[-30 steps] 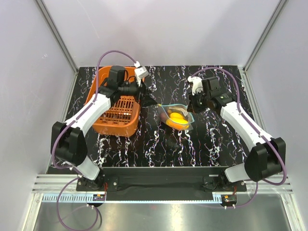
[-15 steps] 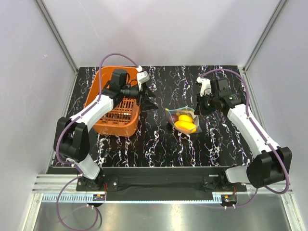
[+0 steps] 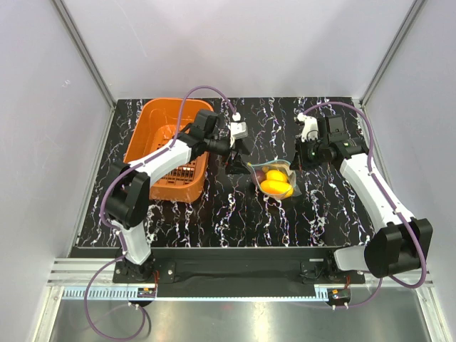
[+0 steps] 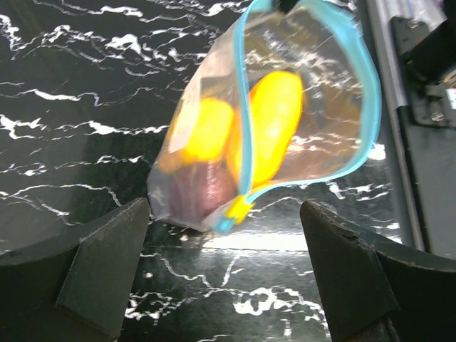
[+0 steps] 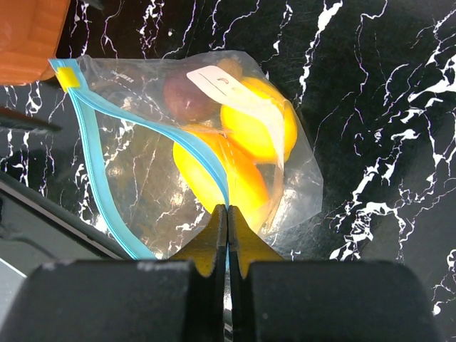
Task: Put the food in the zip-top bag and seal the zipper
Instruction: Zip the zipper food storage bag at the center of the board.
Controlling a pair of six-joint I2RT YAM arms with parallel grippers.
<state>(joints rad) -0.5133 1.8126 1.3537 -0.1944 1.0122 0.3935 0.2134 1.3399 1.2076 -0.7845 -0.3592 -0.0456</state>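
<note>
The zip-top bag (image 3: 275,181) lies mid-table with its mouth gaping. Inside are two yellow-orange pieces (image 5: 260,127) and a dark purple piece (image 5: 187,96). They also show in the left wrist view, the yellow ones (image 4: 274,125) and the purple one (image 4: 203,194). The light-blue zipper (image 5: 85,135) forms an open loop, with a yellow slider (image 4: 240,208) at one end. My right gripper (image 5: 227,214) is shut on the zipper strip at the bag's right end (image 3: 298,162). My left gripper (image 4: 228,285) is open and empty, just short of the slider end (image 3: 239,162).
The orange slotted basket (image 3: 165,146) stands at the left, under my left arm. Its corner shows in the right wrist view (image 5: 28,35). White walls and metal rails border the black marbled table (image 3: 235,214).
My left arm has swung right from over the basket to the bag's left end. My right gripper has drawn the bag a little to the right and holds it there.
</note>
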